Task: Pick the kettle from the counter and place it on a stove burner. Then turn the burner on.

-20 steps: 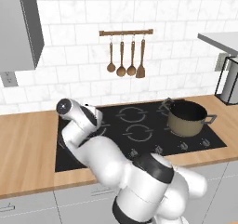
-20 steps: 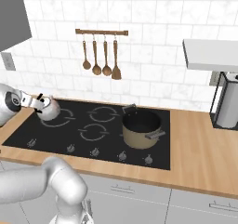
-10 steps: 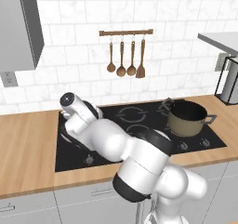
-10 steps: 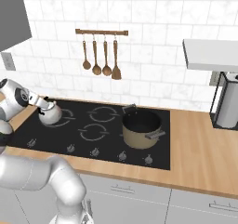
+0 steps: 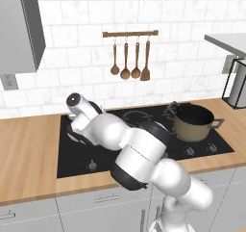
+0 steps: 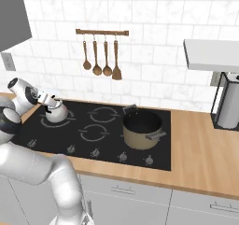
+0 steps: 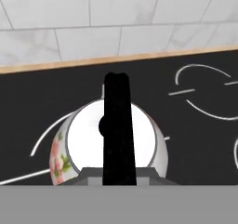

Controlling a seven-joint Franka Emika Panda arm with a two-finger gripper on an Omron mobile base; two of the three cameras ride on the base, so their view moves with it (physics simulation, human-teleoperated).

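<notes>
The kettle [image 6: 56, 114], small, silvery-white and floral, is on or just above the rear left burner [image 6: 45, 123] of the black stove [image 6: 28, 131]. My gripper [image 6: 48, 102] is at its top from the left, shut on the black arched handle. The hand view looks down at a slant on the kettle [image 7: 83, 144], with the handle [image 7: 119, 125] running up the middle from my gripper [image 7: 120, 174]. Whether the kettle rests on the glass I cannot tell. In the left base view my arm covers most of it. The wooden counter [image 6: 198, 147] flanks the stove.
A brass-coloured two-handled pot [image 6: 141, 128] stands on the front right burner, also seen as the pot [image 5: 193, 122]. A row of knobs [image 6: 95, 151] lines the stove's front edge. Utensils [image 6: 100, 56] hang on the wall. A paper towel stand [image 6: 228, 105] is at the far right.
The kettle has shifted a little right and down over the rear left burner with my gripper still on it. My arm's elbow has moved up in the left base view.
</notes>
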